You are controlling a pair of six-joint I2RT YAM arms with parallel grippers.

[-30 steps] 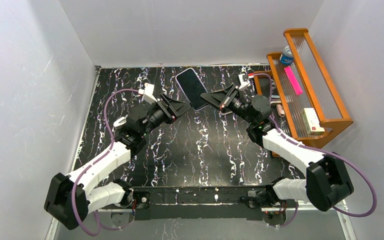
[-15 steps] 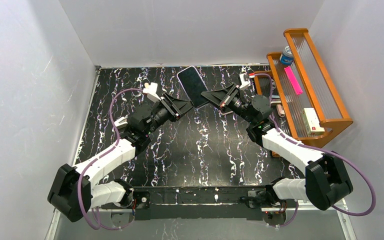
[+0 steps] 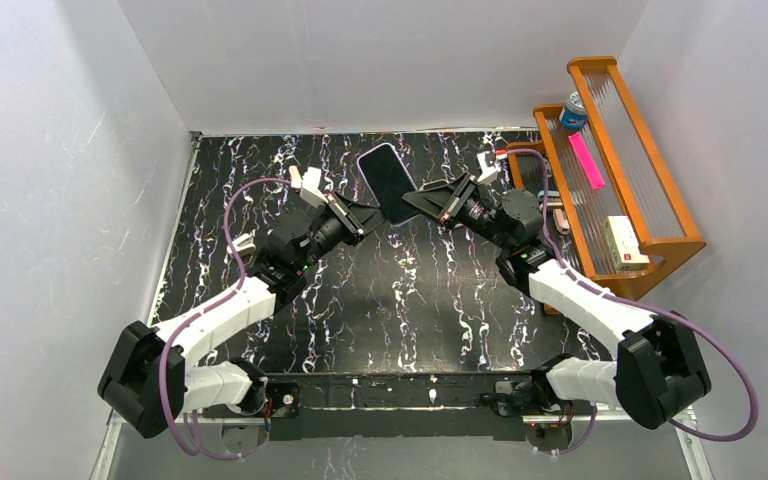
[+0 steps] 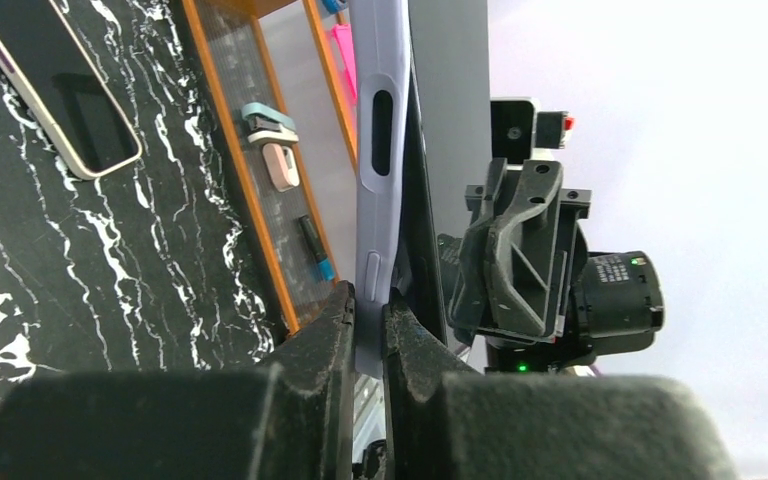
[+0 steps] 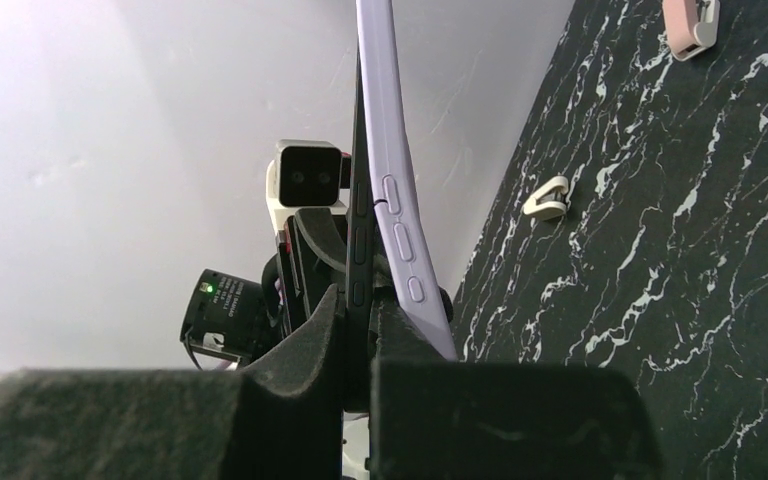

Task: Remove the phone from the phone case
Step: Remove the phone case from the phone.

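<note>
A dark phone in a lavender phone case hangs tilted above the far middle of the table, between both arms. My left gripper is shut on the near left edge of the phone case. In the left wrist view its jaws pinch only the lavender rim, beside the black phone. My right gripper is shut on the other edge. There its jaws clamp the black phone, while the case bends away to the right of them.
A wooden rack at the right holds a pink strip, a white box and a blue can. A second phone lies flat on the marbled table by the rack. A small white clip also lies on the table.
My left gripper has moved slightly right and shut on the case's edge. The right gripper has kept its hold, with the phone shifted slightly.
</note>
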